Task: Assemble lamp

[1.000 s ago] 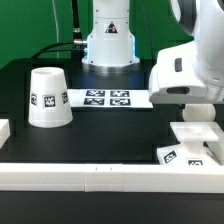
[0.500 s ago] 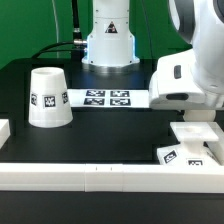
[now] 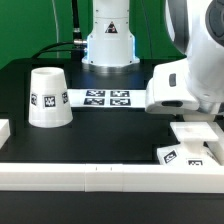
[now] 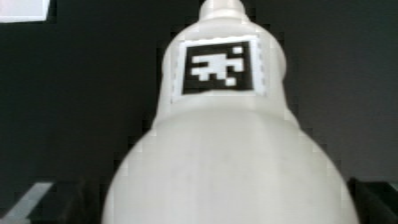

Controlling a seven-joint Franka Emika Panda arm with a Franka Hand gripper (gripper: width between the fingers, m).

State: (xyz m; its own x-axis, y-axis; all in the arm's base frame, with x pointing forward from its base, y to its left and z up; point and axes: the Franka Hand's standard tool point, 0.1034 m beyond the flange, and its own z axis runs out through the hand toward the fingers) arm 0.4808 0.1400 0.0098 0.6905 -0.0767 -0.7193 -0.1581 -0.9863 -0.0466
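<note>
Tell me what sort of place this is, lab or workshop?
Likely a robotics lab bench: a black table, a fixed marker board, tagged white parts like the shade, and a green backdrop.

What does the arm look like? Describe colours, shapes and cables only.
The arm is glossy white, built of bulky rounded shells. Its round pedestal is white too, with thin dark cables beside it. A triangular warning sticker shows on it.
</note>
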